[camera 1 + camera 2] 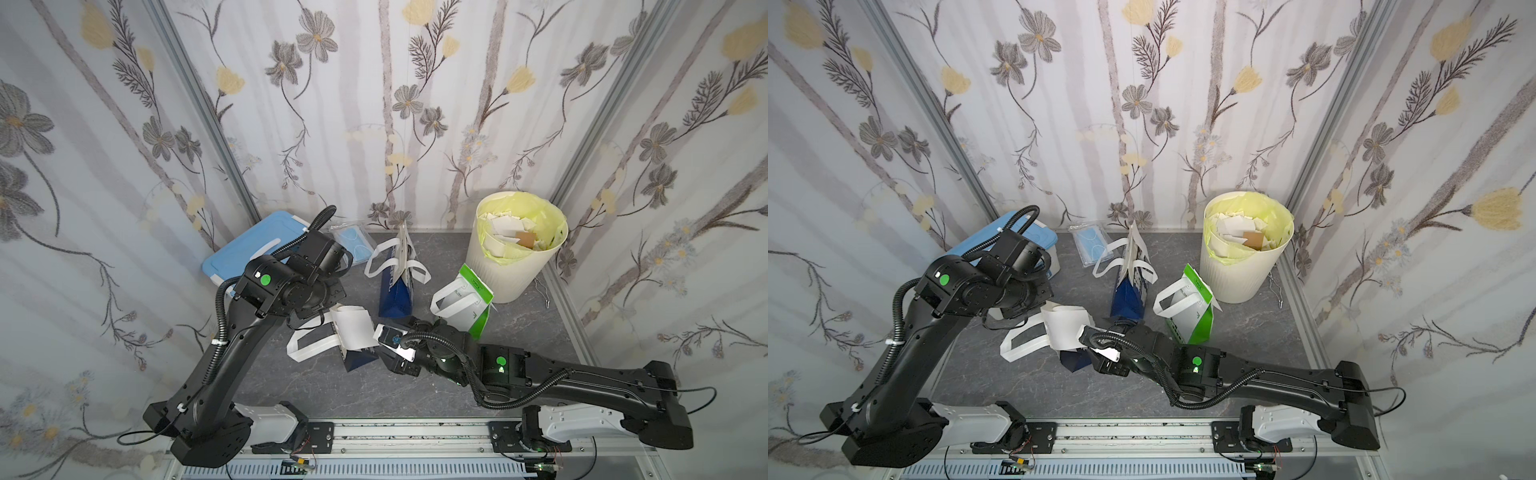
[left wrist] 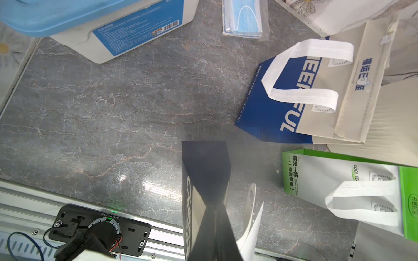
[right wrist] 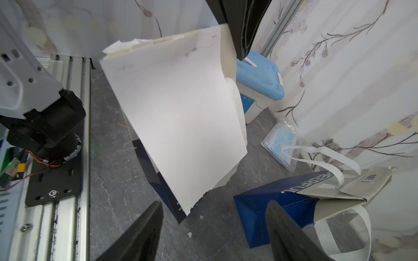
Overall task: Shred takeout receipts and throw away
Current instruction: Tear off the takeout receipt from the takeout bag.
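Closest to the lens in the right wrist view are the two dark fingers [image 3: 144, 228] of my right tool [image 3: 213, 204], standing apart with nothing between them. Just beyond them hangs the takeout receipt [image 3: 176, 117], a plain white slip lying against the face of the dark blue bag [image 3: 161, 189]. It seems fixed somewhere along the bag's top edge, though I cannot tell by what. Its lower corner hangs free of the bag, just above my open right tool. My left tool [image 3: 244, 29] is clamped shut at the top of that bag and holds it up over the table [image 3: 108, 171]. The bin [image 1: 498, 274], with white scraps [image 1: 505, 230] inside, stands well apart from the bag, toward the back wall.

I judge the receipt to be very light, thin and floppy. It should bend away at a touch, slide between smooth pads and tear readily; its lower edge already looks ragged. I would take it at the free lower corner, well in from the edge so the paper does not slip out. I would keep clear of the bag face behind it and pull against my left tool's hold.
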